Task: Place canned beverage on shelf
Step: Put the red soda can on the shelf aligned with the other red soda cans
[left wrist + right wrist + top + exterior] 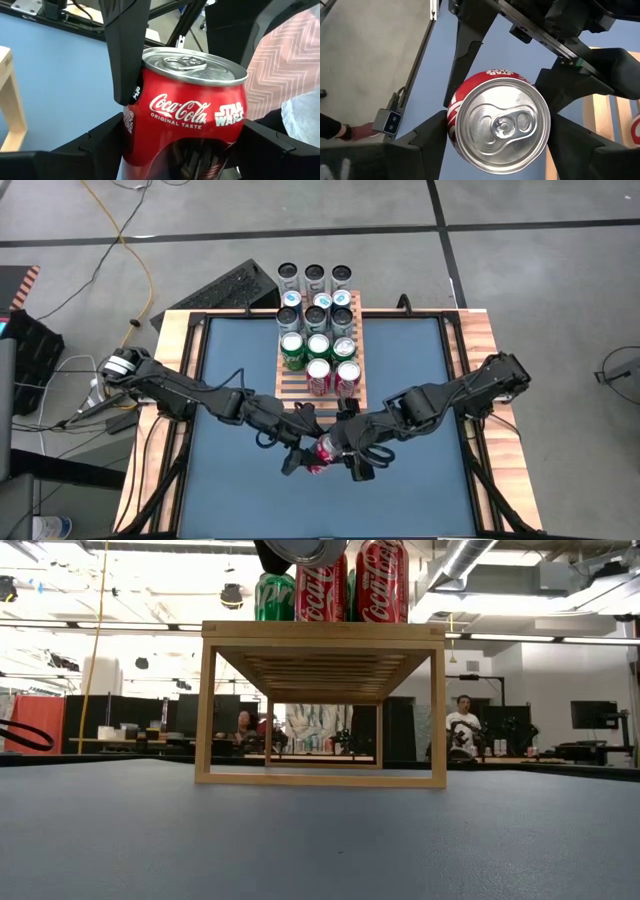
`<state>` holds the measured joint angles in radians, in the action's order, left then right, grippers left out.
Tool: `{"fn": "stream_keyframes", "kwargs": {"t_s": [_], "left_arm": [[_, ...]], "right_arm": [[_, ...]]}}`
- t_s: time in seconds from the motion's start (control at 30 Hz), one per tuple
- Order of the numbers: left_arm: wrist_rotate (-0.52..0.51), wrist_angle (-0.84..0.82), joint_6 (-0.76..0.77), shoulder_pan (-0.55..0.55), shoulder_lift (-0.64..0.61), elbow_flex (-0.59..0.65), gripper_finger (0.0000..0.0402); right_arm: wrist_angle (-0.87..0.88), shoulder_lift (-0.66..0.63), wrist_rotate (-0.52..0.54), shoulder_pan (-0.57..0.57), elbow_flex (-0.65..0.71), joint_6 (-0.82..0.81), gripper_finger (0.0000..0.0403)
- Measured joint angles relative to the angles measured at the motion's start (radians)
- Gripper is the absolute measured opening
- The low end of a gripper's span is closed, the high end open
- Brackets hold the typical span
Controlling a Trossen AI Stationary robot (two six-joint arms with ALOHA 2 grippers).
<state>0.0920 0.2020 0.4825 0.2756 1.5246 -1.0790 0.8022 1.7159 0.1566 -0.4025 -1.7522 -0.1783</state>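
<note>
Much of the red cola can [322, 452] is covered from above, where both arms cross over it. The low view cuts it off at the frame's top edge, showing only its underside clear of the blue-grey table mat [230, 380]. The wrist views show it better. The left pincer [185, 150] has a finger pressed to each side of the can, and the right pincer [497, 140] clasps the same can from the opposite side. Both are spread about a can's width and closed against it, and the can lies tilted between them. The mat sits in a wooden table frame on a grey concrete floor, with a yellow cable [140, 275] and a black wedge-shaped box beyond the table. Past the pincers in the low view, two seated people [462, 725] show far back in a workshop with desks and monitors. The shelf [290, 385] stands on the mat just beyond the pincers. Nearest them it holds two red cans [347, 373], with bare slats beside these towards the left pincer. Behind come three green cans [292, 350], then darker and blue-topped cans [322, 300]. Three more dark cans [314, 277] stand farthest off, on the far end of the shelf.
</note>
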Motion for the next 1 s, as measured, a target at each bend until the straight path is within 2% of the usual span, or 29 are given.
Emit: {"fn": "stream_keyframes", "kwargs": {"t_s": [0.2,0.43,0.8,0.93,1.0], "left_arm": [[-0.033,0.056,0.011,0.005,0.002,0.001,0.0293],[-0.118,0.183,0.006,0.011,0.001,0.0,0.0294],[-0.211,0.198,-0.119,0.049,-0.042,0.003,0.0294],[-0.273,0.195,-0.217,0.077,-0.118,0.003,0.0294],[-0.311,0.135,-0.264,0.092,-0.18,0.0,0.0294]], "right_arm": [[0.021,-0.034,0.007,-0.009,0.0,-0.002,0.029],[0.052,-0.139,0.1,-0.017,-0.002,-0.006,0.0291],[0.135,-0.366,0.408,-0.133,-0.003,-0.058,0.0292],[0.205,-0.425,0.516,-0.208,-0.003,-0.125,0.0292],[0.231,-0.431,0.554,-0.242,-0.003,-0.152,0.0292]]}}
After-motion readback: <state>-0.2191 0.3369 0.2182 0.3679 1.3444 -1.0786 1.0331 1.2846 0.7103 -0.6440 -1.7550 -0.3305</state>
